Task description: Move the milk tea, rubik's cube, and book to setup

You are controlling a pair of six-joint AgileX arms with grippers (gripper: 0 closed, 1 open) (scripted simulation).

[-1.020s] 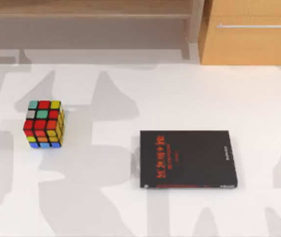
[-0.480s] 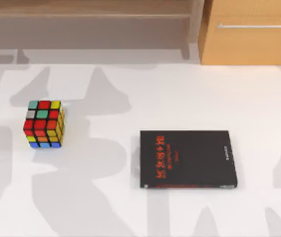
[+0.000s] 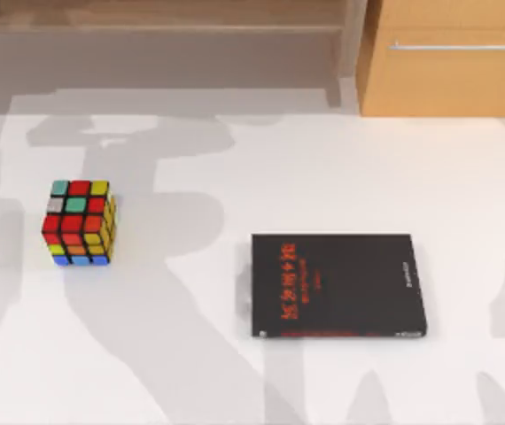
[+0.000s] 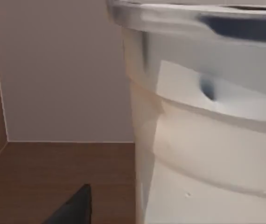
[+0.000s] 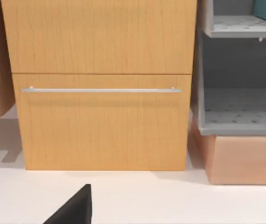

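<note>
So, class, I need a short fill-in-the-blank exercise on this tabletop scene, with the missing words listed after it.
1. The rubik's cube stands on the table's ____ side.
2. The black book lies ____ on the white table, cover up.
3. The book's cover lettering is ____.
4. Beyond the table's far right corner stands a wooden drawer unit with a ____ handle.

Missing words: left; flat; red; metal bar

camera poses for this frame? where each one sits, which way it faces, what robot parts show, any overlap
Top view: above the table, looking down at the rubik's cube and book; only arm shadows fall on the surface.
Left wrist view: on the left arm, close against a pale cup, likely the milk tea; a dark fingertip at the edge.
Right wrist view: on the right arm, facing the wooden cabinet and shelf; dark fingertip.
Shared: top and right wrist views both show the cabinet.
</note>
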